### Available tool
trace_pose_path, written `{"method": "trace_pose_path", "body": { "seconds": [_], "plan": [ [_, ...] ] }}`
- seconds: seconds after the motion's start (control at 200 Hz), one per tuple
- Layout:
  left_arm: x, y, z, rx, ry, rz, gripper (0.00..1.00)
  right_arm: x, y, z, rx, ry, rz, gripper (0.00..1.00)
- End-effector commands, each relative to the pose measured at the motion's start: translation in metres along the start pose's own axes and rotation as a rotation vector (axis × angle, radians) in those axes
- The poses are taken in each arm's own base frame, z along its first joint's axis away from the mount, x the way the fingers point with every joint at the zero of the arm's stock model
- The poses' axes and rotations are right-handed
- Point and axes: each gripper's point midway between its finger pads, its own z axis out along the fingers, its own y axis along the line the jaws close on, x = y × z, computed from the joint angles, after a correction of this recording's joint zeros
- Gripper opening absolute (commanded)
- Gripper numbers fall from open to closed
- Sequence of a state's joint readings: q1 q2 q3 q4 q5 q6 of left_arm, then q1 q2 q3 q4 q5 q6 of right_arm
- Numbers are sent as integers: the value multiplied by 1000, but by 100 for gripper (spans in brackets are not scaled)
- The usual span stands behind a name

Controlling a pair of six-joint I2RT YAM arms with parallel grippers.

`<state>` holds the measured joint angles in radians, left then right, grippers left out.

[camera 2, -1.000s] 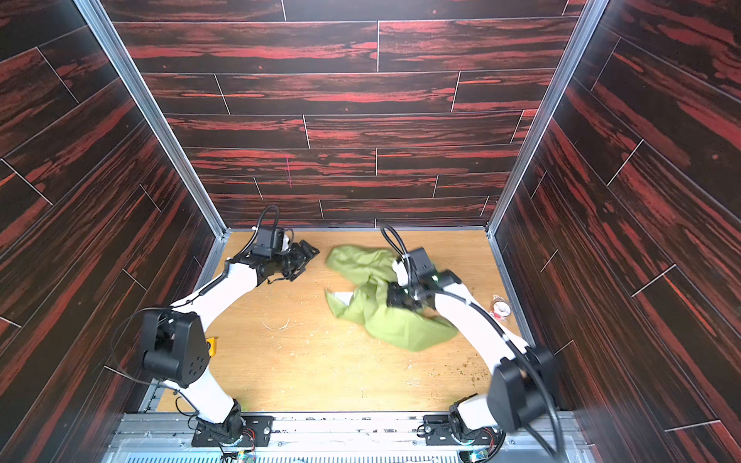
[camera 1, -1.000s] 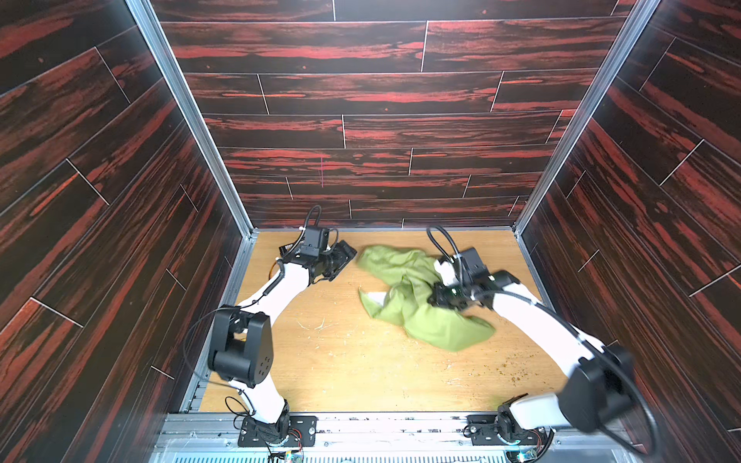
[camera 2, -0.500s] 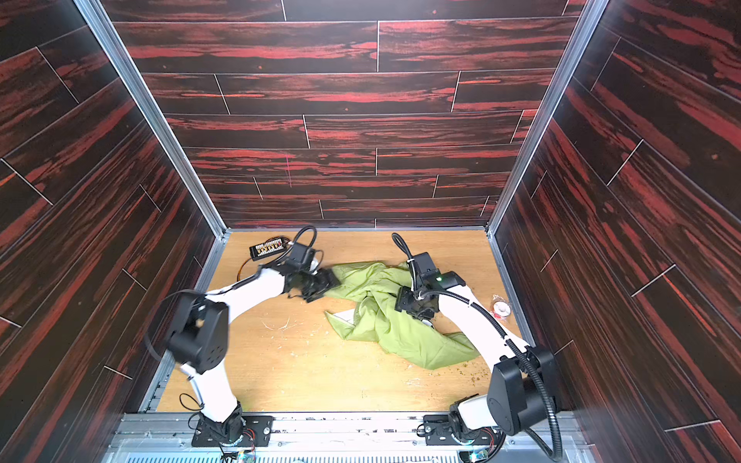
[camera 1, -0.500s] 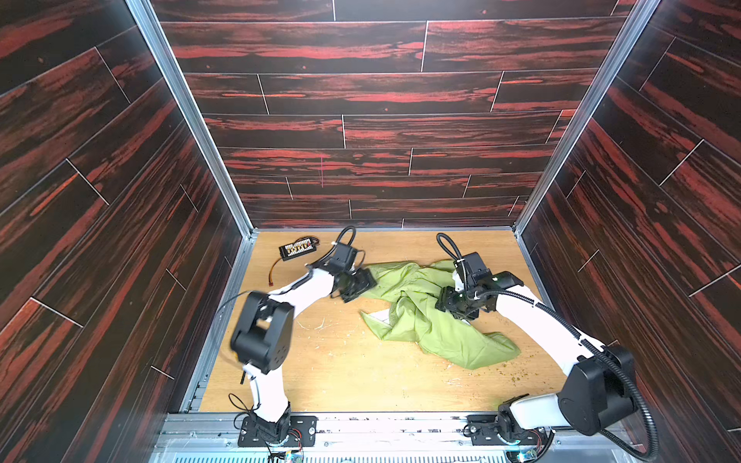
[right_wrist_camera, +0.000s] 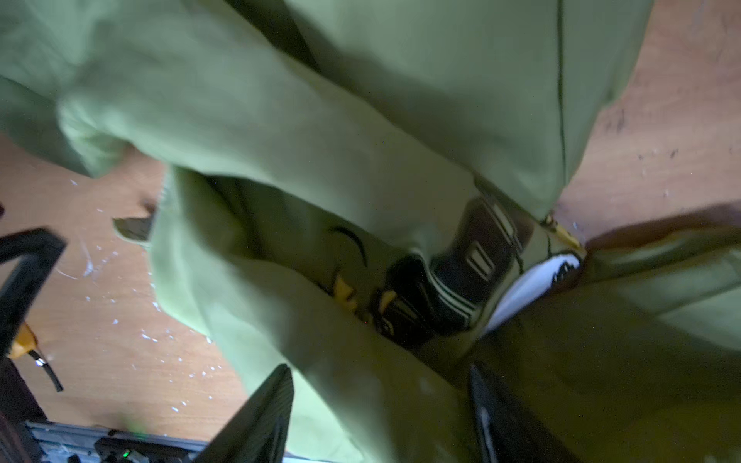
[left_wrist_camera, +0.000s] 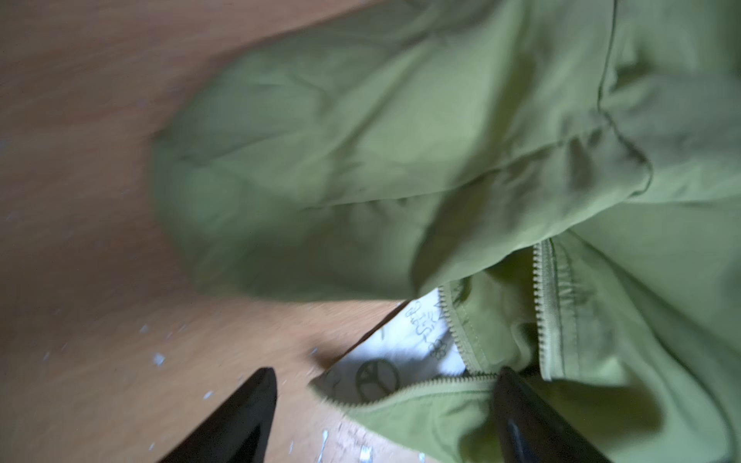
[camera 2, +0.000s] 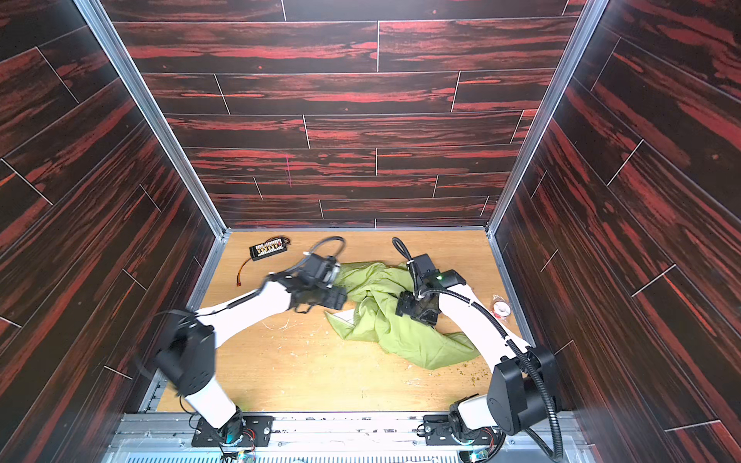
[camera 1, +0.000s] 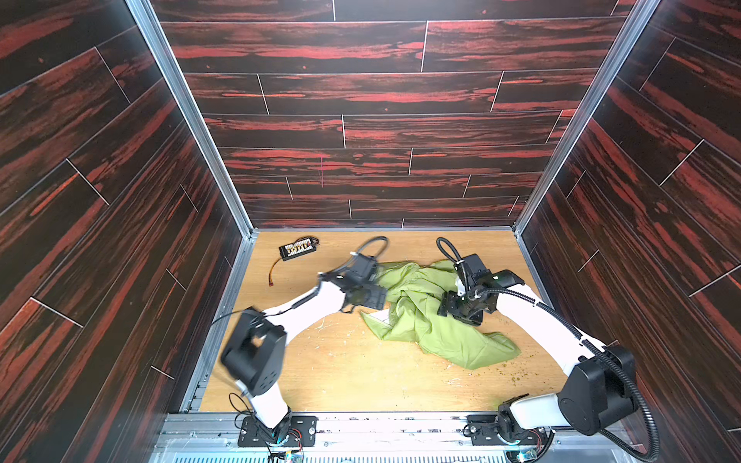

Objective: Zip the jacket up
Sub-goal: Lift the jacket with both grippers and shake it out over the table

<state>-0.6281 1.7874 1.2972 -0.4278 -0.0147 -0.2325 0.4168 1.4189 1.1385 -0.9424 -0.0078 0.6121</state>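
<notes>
- Since a second ago, the left gripper (left_wrist_camera: 387, 373) has moved from just beside the jacket (camera 1: 425, 320) to over the left edge of the jacket, which lies crumpled on the table (camera 1: 341, 373), right of centre.
- Its jaws stand apart, straddling the zipper (left_wrist_camera: 541, 280) edge beside the white lining (left_wrist_camera: 401, 352), likely to seize that edge.
- The right gripper (right_wrist_camera: 381, 368) has let go; its jaws are apart over the folds, probably to regrip.

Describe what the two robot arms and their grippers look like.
The left arm and right arm have white tubular links and bulky black joint housings. A ribbed black hose runs along the right arm. The left gripper and right gripper have black tapering fingers. A small green light glows on the right wrist.
</notes>
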Motion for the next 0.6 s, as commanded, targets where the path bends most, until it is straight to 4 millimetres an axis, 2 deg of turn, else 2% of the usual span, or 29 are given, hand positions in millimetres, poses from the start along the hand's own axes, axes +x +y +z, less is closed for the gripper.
{"method": "trace_pose_path", "body": {
  "seconds": [0.0, 0.12, 0.235, 0.321, 0.366, 0.396, 0.426, 0.461, 0.531, 0.596],
  "plan": [
    [-11, 7, 13, -105, 26, 163, 87, 17, -4, -11, -2, 43, -8, 72],
    [-21, -4, 34, -114, 36, 226, 87, 24, -7, -9, -7, 60, -27, 74],
    [-16, -13, 59, -134, 102, 290, 86, 32, -5, 3, -31, 98, -26, 74],
    [-24, -7, 75, -193, 103, 280, 82, 31, -7, 11, -20, 105, -26, 73],
    [-23, -1, 77, -236, 140, 268, 74, 27, -8, 15, -10, 102, -22, 70],
    [-28, 1, 77, -254, 135, 262, 60, 25, -7, 16, -10, 97, -21, 65],
    [-32, 1, 77, -261, 136, 258, 48, 21, -5, 17, -11, 90, -20, 57],
    [-40, 2, 74, -270, 124, 251, 39, 15, -3, 17, -17, 72, -20, 49],
    [-57, 7, 62, -303, 83, 233, 29, 1, 1, 15, -27, 45, -13, 27],
    [-78, 14, 44, -315, 32, 196, 12, -17, 4, 8, -49, 11, 0, 13]
  ]
}}
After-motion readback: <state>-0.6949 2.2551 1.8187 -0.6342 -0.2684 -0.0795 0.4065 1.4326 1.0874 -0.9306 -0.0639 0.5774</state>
